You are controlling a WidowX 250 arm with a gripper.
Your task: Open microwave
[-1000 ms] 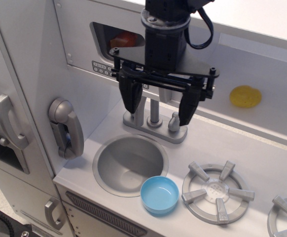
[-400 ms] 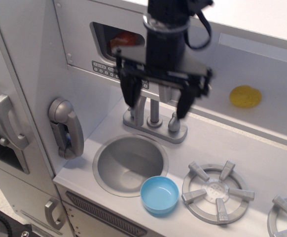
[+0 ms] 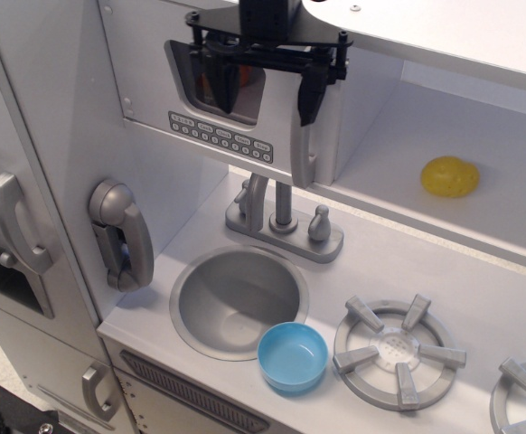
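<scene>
Microwave (image 3: 218, 99) sits high at the back of the toy kitchen, above the faucet (image 3: 281, 217), its flat grey door showing a rounded clear window, a row of small buttons (image 3: 220, 136) beneath and a vertical grey bar handle (image 3: 305, 136) along its right edge. From where I stand the door looks shut or very nearly so, though the black tool (image 3: 265, 83) hangs right in front of it and hides much of the window. The tool's two dark fingers are spread wide apart, one over the window and the other just at the top of the handle, and they grip nothing that I can see. Something orange-red shows faintly behind the glass. Down on the counter (image 3: 480, 271), a round sink (image 3: 236, 298) lies below the faucet, with a light blue bowl (image 3: 292, 357) touching its front rim. A grey burner (image 3: 399, 348) sits just right of the bowl. A grey phone handset (image 3: 123, 233) hangs on the left wall, and a yellow object (image 3: 450, 176) rests on the shelf to the right of the microwave.
</scene>
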